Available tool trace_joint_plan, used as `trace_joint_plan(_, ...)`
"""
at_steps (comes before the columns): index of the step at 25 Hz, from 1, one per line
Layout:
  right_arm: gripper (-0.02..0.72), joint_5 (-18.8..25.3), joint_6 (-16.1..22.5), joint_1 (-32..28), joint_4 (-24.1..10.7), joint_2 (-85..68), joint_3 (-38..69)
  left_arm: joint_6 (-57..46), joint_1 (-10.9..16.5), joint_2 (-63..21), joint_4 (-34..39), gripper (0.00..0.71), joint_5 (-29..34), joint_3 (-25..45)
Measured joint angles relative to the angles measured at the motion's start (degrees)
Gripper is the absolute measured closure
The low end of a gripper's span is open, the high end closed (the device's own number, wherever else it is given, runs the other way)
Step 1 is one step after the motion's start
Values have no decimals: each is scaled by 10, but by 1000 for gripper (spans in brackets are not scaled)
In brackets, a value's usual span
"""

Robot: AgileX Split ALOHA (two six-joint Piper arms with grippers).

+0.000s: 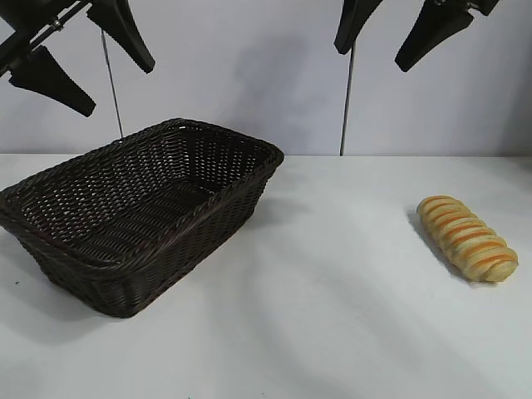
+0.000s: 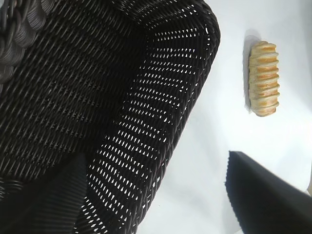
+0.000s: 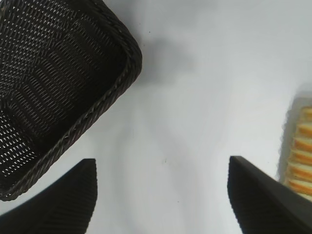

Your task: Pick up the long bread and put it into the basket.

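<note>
The long bread (image 1: pixel 467 238), a golden loaf with orange-brown ridges, lies on the white table at the right. It also shows in the left wrist view as the bread (image 2: pixel 263 78) and at the edge of the right wrist view (image 3: pixel 300 156). The dark wicker basket (image 1: pixel 50 241) stands empty at the left, its rim (image 3: pixel 122 78) and wall (image 2: pixel 161 122) showing in the wrist views. My left gripper (image 1: pixel 91 71) hangs open high above the basket. High above the table's middle right, my right gripper (image 1: pixel 384 40) is open too, holding nothing.
White tabletop (image 1: pixel 332 291) lies bare between the basket and the bread. Two thin vertical rods (image 1: pixel 345 100) stand against the pale back wall.
</note>
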Motion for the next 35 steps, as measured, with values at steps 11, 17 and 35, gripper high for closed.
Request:
trace_joint_plan(11, 164, 0, 0, 0, 0, 0, 0, 0, 0, 0, 0, 139, 0, 0)
trace_joint_plan(17, 164, 0, 0, 0, 0, 0, 0, 0, 0, 0, 0, 139, 0, 0)
trace_joint_plan(35, 164, -1, 0, 0, 0, 0, 0, -7, 0, 0, 1, 139, 8, 0)
